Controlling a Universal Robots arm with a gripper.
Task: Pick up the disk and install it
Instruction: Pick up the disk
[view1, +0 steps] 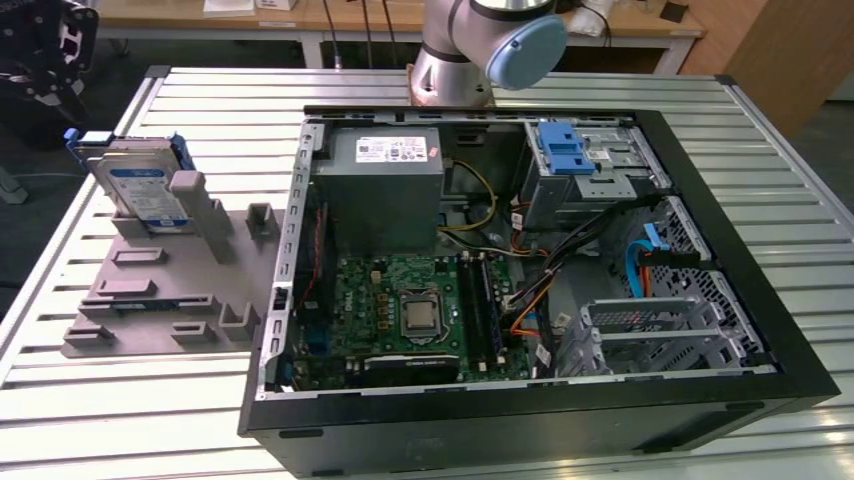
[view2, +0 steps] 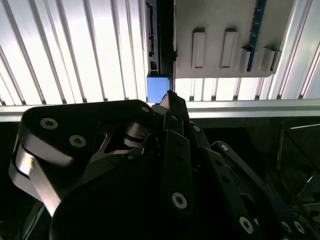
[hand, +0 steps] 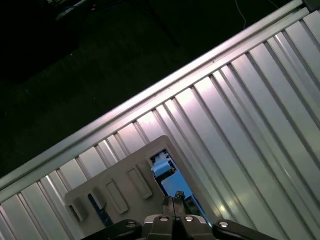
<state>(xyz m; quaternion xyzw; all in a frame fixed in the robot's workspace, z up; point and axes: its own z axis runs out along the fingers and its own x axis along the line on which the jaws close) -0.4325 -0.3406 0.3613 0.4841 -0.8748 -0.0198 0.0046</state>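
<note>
Exterior view: the disk (view1: 140, 190) stands in a grey holder (view1: 134, 292) (beside the case (view1: 534, 420)); first wrist view: claw (hand: 173, 203) pressed together.

The disk (view1: 138, 188) stood partly hidden behind the grey holder's post (view1: 187, 205); the arm (view1: 461, 50) was cut off by the exterior view's upper edge.

We are hovering our gripper (hand: 172, 206), fingertips pressed together, over the disk (hand: 163, 169), which is sitting in the grey holder (hand: 117, 187). The holder is resting on the ribbed table (hand: 240, 115) near its edge.
</note>
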